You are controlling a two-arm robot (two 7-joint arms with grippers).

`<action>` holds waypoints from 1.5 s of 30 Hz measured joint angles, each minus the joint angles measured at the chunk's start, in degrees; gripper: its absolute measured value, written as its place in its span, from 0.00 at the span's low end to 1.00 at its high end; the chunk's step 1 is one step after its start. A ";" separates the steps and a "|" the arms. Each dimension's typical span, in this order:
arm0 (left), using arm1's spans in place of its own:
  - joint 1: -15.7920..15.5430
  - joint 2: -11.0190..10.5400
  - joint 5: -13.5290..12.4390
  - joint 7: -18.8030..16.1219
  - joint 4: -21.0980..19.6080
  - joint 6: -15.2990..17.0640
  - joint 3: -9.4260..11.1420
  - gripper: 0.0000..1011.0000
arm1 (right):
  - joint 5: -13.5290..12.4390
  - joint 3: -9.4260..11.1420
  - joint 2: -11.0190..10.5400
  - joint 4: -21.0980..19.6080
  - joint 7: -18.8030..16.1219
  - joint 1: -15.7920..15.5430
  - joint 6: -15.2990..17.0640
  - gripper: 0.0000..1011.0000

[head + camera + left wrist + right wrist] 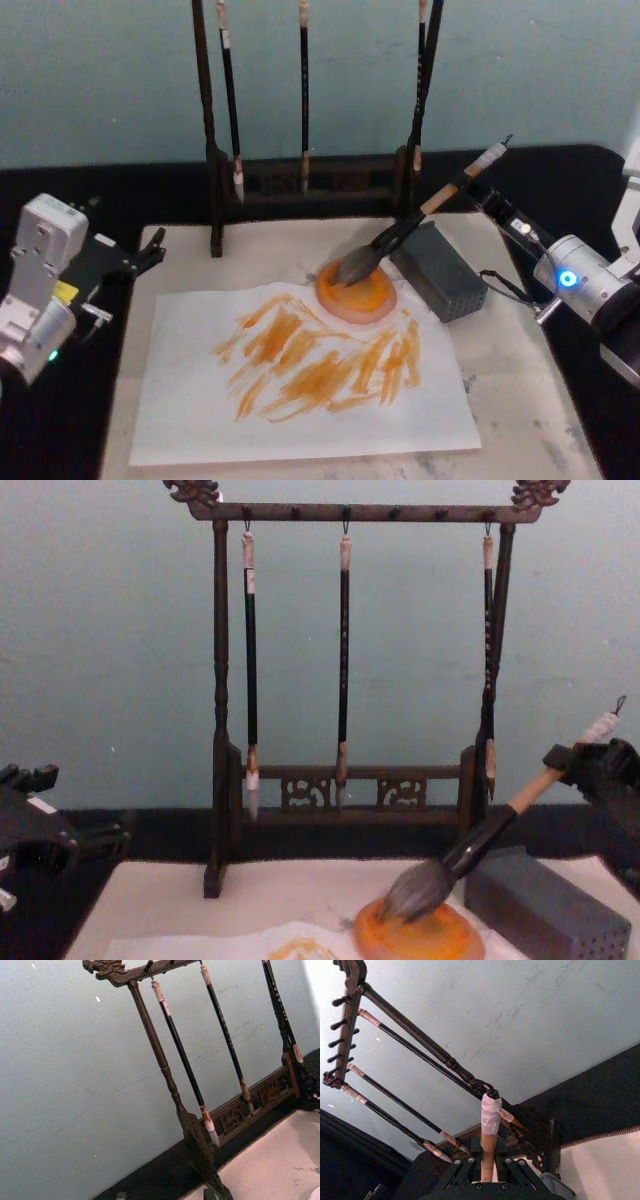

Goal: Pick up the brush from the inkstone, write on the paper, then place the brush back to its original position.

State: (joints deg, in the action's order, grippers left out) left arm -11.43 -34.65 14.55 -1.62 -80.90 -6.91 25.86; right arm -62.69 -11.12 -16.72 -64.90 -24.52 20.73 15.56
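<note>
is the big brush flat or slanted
Slanted: the brush has its bristles on the inkstone and its handle angled up into the right gripper; left gripper parked far left.

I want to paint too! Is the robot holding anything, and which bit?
The right gripper holds the brush by its tan handle, near the whitish top end. The left gripper holds nothing.

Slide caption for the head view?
Right hand holds the brush, bristles on the inkstone; paper streaked orange; left hand idle far left.
</note>
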 joint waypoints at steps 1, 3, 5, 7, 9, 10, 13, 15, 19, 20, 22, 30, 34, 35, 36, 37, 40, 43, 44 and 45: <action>0.00 0.00 0.01 0.00 0.00 0.00 0.00 0.99 | -0.14 -0.02 -0.06 0.00 0.00 -0.02 0.01 0.17; 0.00 0.00 0.00 0.00 0.00 0.00 0.00 0.99 | -0.63 -0.09 -0.32 -0.03 -0.01 -0.19 0.04 0.17; 0.00 0.00 0.00 0.00 0.00 0.00 0.00 0.99 | -0.94 -0.12 -0.50 -0.12 -0.03 -0.30 0.05 0.17; 0.00 0.00 0.00 0.00 0.00 0.00 0.00 0.99 | -1.39 -0.17 -0.80 -0.39 -0.06 -0.50 0.05 0.17; 0.00 0.00 0.00 0.00 0.00 0.00 0.00 0.99 | -1.63 -0.21 -0.99 -0.58 -0.07 -0.66 0.05 0.17; 0.00 0.00 0.00 0.00 0.00 0.00 0.00 0.99 | -1.89 -0.31 -1.17 -0.78 -0.08 -0.83 0.04 0.17; 0.00 0.00 0.00 0.00 0.00 0.00 0.00 0.99 | -2.25 -0.63 -1.55 -1.01 -0.16 -1.09 0.01 0.17; 0.00 0.00 0.00 0.00 0.00 0.00 0.00 0.99 | -2.45 -0.93 -1.77 -1.04 -0.15 -1.19 -0.02 0.17; 0.00 0.00 0.00 0.00 0.00 0.00 0.00 0.99 | -2.73 -1.35 -1.96 -0.77 -0.10 -1.14 -0.11 0.17; 0.00 0.00 0.00 0.00 0.00 0.00 0.00 0.99 | -2.85 -1.54 -1.99 -0.56 -0.08 -1.03 -0.19 0.17; 0.00 0.00 0.00 0.00 0.00 0.00 0.00 0.99 | -3.09 -1.84 -2.06 -0.21 -0.05 -0.81 -0.32 0.17; 0.00 0.00 0.00 0.00 0.00 0.00 0.00 0.99 | -3.73 -2.90 -2.20 0.85 0.24 -0.14 -0.88 0.17; 0.00 0.00 0.00 0.00 0.00 0.00 0.00 0.99 | -4.19 -3.53 -2.37 1.34 0.68 0.14 -1.22 0.17; 0.00 0.00 0.00 0.00 0.00 0.00 0.00 0.99 | -4.26 -3.62 -2.40 1.37 0.76 0.16 -1.26 0.17; 0.00 0.00 0.00 0.00 0.00 0.00 0.00 0.99 | -4.44 -3.77 -2.46 1.44 0.94 0.20 -1.36 0.17; 0.00 0.00 0.00 0.00 0.00 0.00 0.00 0.99 | -4.52 -3.84 -2.49 1.47 1.01 0.22 -1.39 0.17; 0.00 0.00 0.00 0.00 0.00 0.00 0.00 0.99 | -4.88 -4.14 -2.61 1.62 1.23 0.28 -1.51 0.17; 0.00 0.00 0.01 0.00 0.00 0.00 0.00 0.99 | -5.33 -4.41 -2.73 1.75 1.49 0.33 -1.58 0.17; 0.00 0.00 0.00 0.00 0.00 0.00 0.00 0.99 | -5.45 -4.46 -2.76 1.77 1.53 0.34 -1.59 0.17; 0.00 0.00 0.00 0.00 0.00 0.00 0.00 0.99 | -5.56 -4.53 -2.81 1.82 1.57 0.36 -1.61 0.17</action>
State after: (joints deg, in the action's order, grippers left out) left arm -11.43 -34.65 14.55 -1.62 -80.89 -6.91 25.86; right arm -68.25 -15.65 -19.53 -63.08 -22.96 21.09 13.95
